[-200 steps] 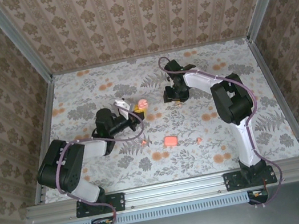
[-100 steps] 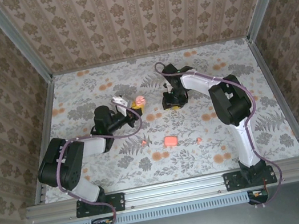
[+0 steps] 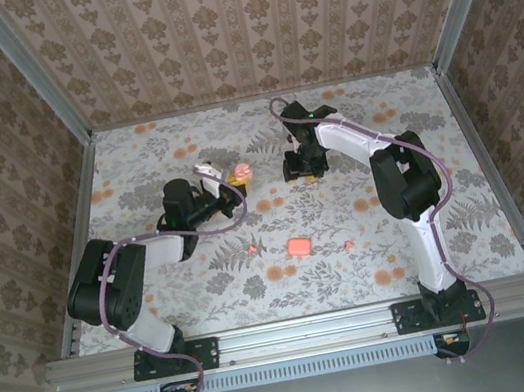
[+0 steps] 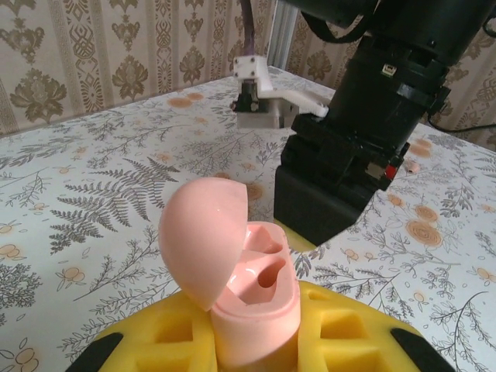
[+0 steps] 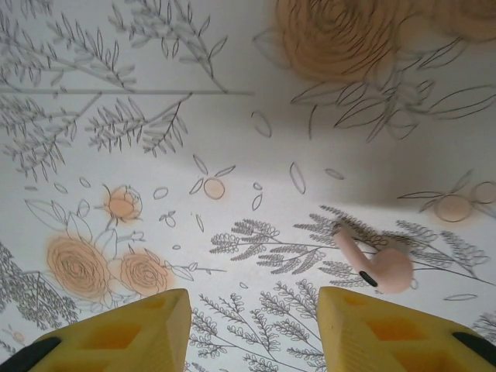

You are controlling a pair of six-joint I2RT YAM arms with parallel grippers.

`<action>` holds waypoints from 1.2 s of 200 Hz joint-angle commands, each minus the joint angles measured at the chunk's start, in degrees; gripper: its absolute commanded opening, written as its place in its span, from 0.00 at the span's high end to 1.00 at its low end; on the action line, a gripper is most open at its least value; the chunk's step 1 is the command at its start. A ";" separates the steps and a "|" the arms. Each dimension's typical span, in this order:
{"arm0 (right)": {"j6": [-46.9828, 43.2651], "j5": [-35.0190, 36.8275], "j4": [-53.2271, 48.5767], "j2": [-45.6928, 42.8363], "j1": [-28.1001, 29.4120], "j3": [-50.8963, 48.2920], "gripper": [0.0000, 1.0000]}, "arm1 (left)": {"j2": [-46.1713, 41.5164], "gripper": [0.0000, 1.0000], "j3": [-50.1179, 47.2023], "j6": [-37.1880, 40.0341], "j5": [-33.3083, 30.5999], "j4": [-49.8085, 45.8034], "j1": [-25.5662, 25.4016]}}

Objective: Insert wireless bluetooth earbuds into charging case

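Pickup step: left claw [image 4: 256,329] clenches the open charging case [image 4: 232,263]; right claw [image 5: 254,301], released, hovers over the bench [image 5: 232,147], earbud [image 5: 377,265] at its two o'clock. Next: centre, then pinch.

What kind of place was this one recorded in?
Probably a lab test cell dressed as a room: brown damask-patterned wall panels in a bare aluminium frame, a floral-print tabletop, and two robot arms bolted to its near rail.
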 commanded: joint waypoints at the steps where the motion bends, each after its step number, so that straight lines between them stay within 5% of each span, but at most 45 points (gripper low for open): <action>1: 2.24 4.46 -4.46 1.04 0.02 3.22 0.52 | 0.52 0.83 2.20 -0.12 2.22 -2.44 1.05; 98: 0.34 3.17 -5.77 8.43 -0.15 10.59 0.53 | 2.20 0.83 4.23 0.22 3.55 -4.10 2.75; 240: -2.58 0.04 -8.10 8.69 0.74 7.34 0.58 | 2.21 0.83 3.89 0.36 3.77 -4.73 3.06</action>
